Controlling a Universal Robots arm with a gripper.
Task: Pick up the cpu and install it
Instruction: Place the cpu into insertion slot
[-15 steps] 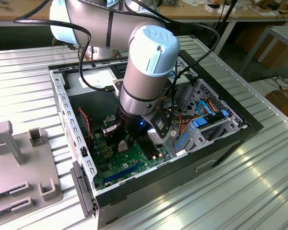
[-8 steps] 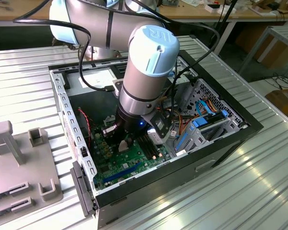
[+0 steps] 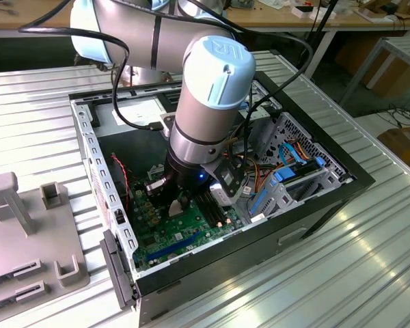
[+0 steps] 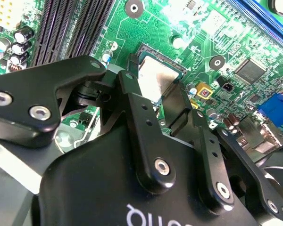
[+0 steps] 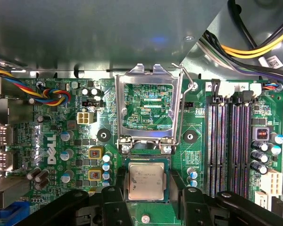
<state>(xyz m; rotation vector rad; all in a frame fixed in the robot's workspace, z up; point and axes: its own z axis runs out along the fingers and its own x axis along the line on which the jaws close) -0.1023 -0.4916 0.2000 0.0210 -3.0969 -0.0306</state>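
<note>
End effector (image 4: 156,81) straddles the cpu (image 5: 147,181) below the open socket frame (image 5: 146,73), gripping its side edges. Print on cpu illegibly small.

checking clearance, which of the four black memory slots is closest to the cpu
The memory slot at the end of the row facing the cpu; the other three lie beyond it, toward the capacitors.

Motherboard (image 3: 167,239) lies on the floor of the open case (image 3: 89,147), case on the table (image 3: 41,96). cpu (image 5: 146,181) sits on the board, gripper (image 3: 175,205) fingers (image 5: 112,200) against two opposite edges (socket frame (image 5: 120,108) hinged up just beside it). Memory slots (image 5: 226,141) run alongside; drive bay (image 3: 294,184) at the exterior view's right of the board.
</note>
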